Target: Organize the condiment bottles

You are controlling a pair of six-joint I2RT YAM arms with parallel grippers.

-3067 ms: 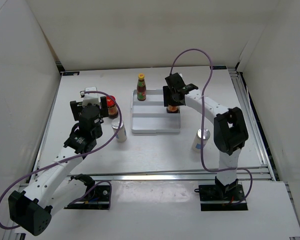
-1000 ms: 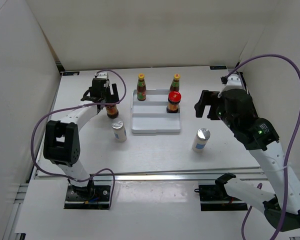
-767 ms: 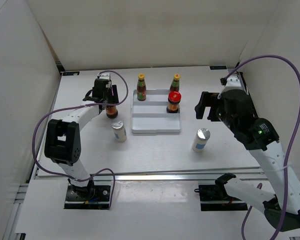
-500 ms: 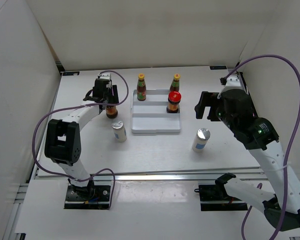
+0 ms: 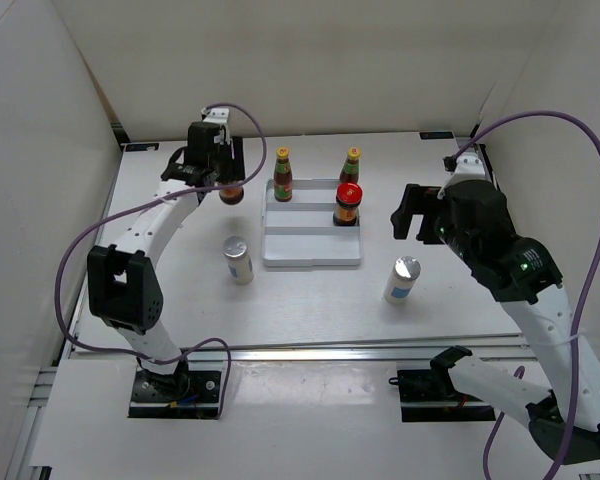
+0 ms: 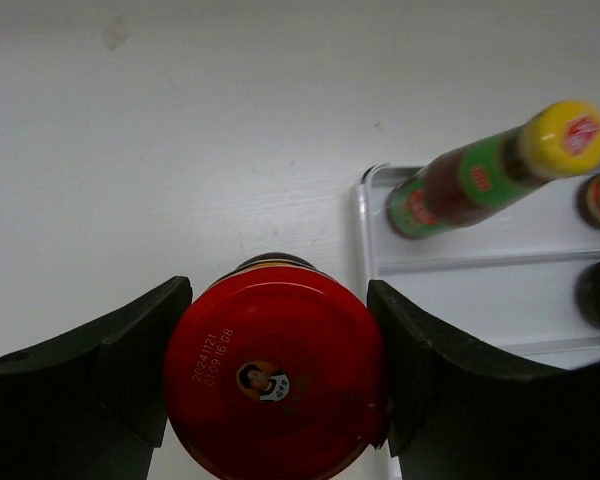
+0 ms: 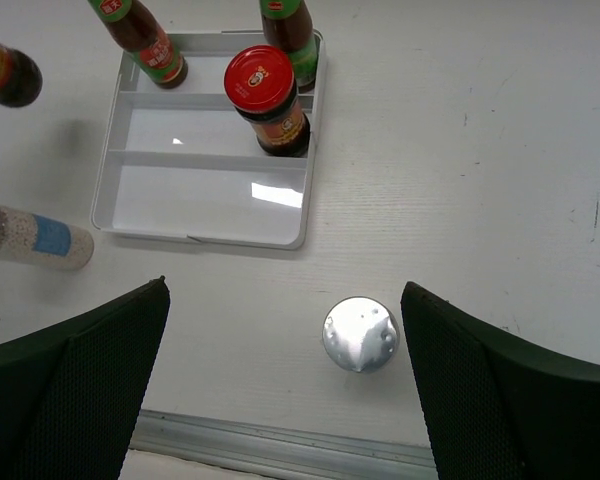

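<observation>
"Left wrist view first. What's in the jaws?"

"My left gripper [image 6: 277, 345] is clamped on a red-lidded jar [image 6: 275, 380]. Both fingers [image 6: 130, 365] press against the sides of the lid. In the top external view the jar hangs clear of the table [image 5: 310, 300], just off the back-left corner of the white stepped tray [image 5: 310, 255]."

"And the other arm?"

"My right gripper [image 7: 285, 290] stands wide apart with nothing between its jaws, held above the table to the right of the tray. Through the right wrist view I look straight down on the right shaker [image 7: 360, 333]. It is upright on the table, near the tray's front-right corner but not touching it."

"What's sitting on the tray?"

"On the back step are the left yellow-capped bottle [image 5: 283, 175] and the right yellow-capped bottle [image 5: 351, 165], both upright, one at each end. The second red-lidded jar [image 5: 348, 205] stands on the middle step at the right end, just in front of the right bottle."

"And the last one?"

"The left shaker [image 5: 238, 260] stands on the table just beside the tray's left edge, towards the front — well below the jar I'm holding."
</observation>
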